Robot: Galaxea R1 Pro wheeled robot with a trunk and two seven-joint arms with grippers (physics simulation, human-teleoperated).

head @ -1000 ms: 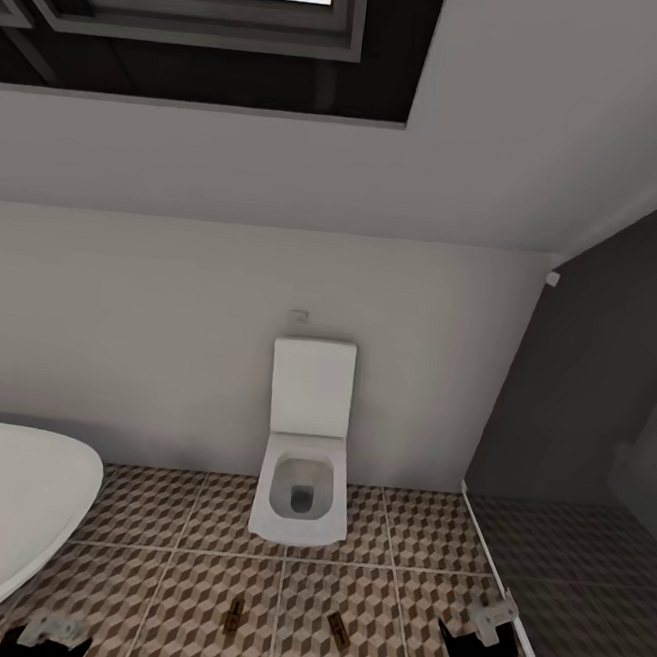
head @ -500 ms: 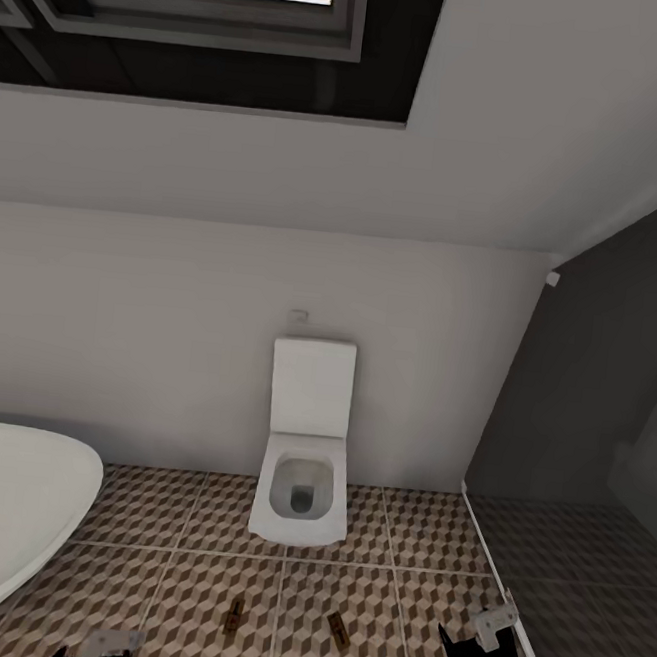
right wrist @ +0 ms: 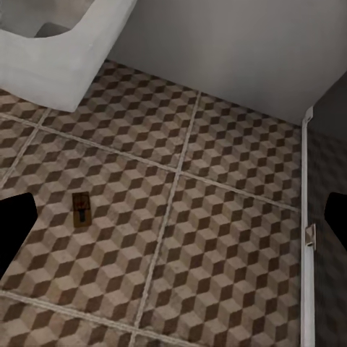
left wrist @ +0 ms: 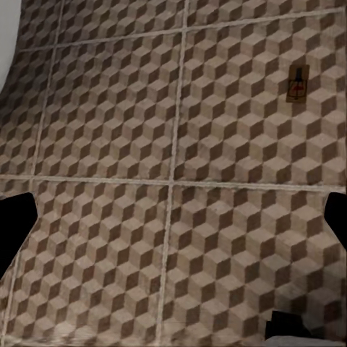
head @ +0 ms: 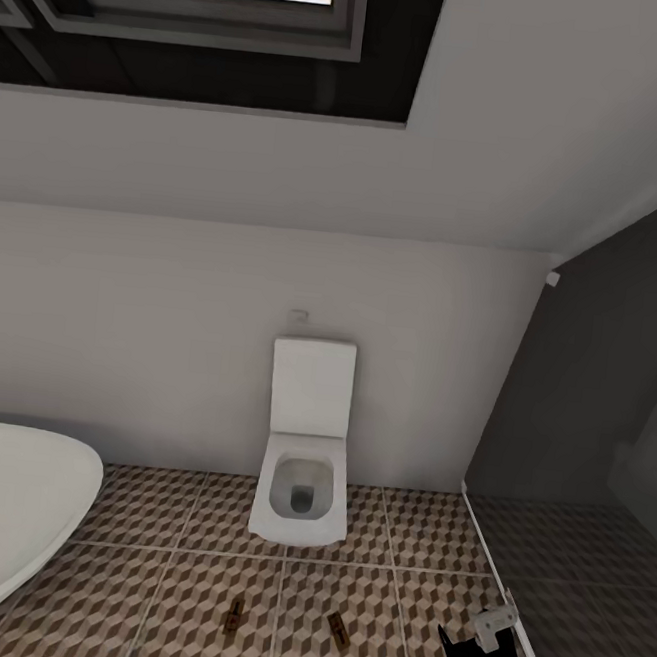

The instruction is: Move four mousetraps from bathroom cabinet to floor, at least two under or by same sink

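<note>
Two small brown mousetraps (head: pixel 233 616) (head: pixel 339 629) lie flat on cube-patterned bathroom floor (head: pixel 182 596); both hands seem spread wide, empty.

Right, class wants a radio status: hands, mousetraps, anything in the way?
Right hand low over the bathroom floor, open, empty. Left hand open too, empty. Two mousetraps flat on the tiles before the toilet. No obstruction between them.

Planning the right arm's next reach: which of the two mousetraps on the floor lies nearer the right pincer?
The right-hand mousetrap, lying nearer the right pincer than the other mousetrap.
</note>
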